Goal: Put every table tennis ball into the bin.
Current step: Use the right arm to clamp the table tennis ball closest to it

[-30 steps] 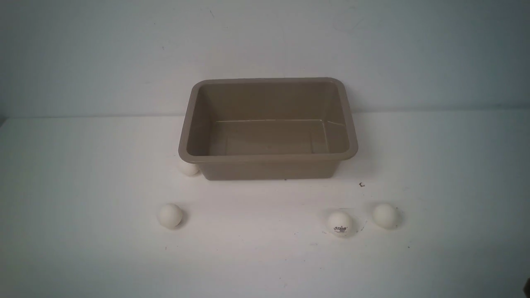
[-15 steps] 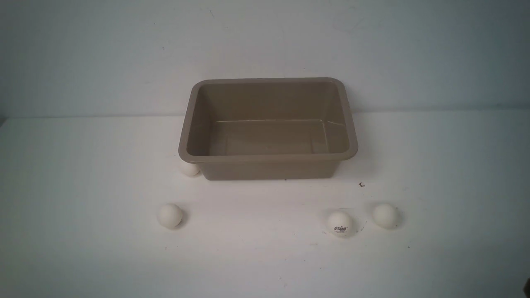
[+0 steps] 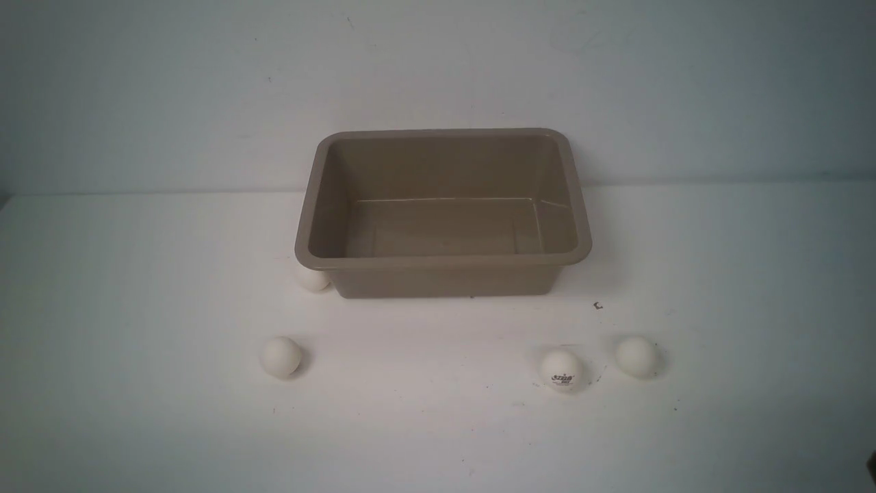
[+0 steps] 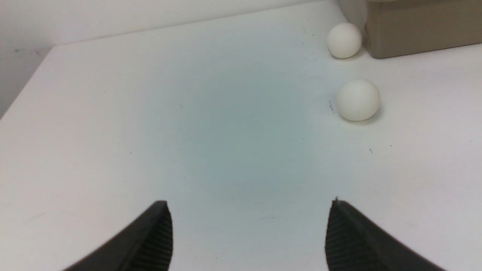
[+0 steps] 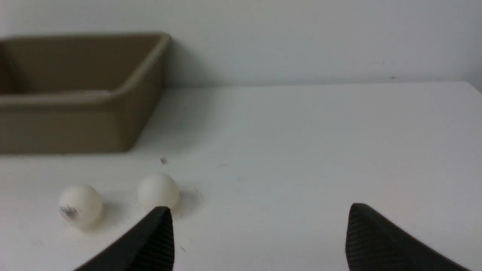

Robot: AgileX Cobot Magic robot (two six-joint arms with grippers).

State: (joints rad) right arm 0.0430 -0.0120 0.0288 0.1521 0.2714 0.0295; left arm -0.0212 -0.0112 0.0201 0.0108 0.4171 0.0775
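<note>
Four Balls Outside Bin, Both End Effectors Apart

The bin [image 3: 443, 281], a rectangular taupe tub with rounded corners and a flared rim, stands upright on the white desk [image 3: 410, 424], close to the pale wall [image 3: 438, 61] at the desk's far edge. Its interior holds nothing.

All four table tennis balls lie on the desk. The first ball [image 3: 315, 279] sits just beside the bin's near left corner, partly hidden under the rim in the front view; whether it touches the bin wall cannot be determined. The second ball [image 3: 281, 357] lies nearer the robot and slightly further left, apart from the first. The third ball [image 3: 562, 370] is on the right side, nearer the robot than the bin, and bears a small printed logo (the lettering is too small to read with confidence). The fourth ball [image 3: 638, 357] lies near it, further right, with a gap between the two. Small dark marks are noted on the desk surface around them.

The left end effector [image 4: 248, 229] has its fingers spread wide, with nothing between them. The right end effector [image 5: 260, 233] is likewise found with fingers wide apart and nothing held (its wrist view is somewhat blurred). Neither touches a ball.
</note>
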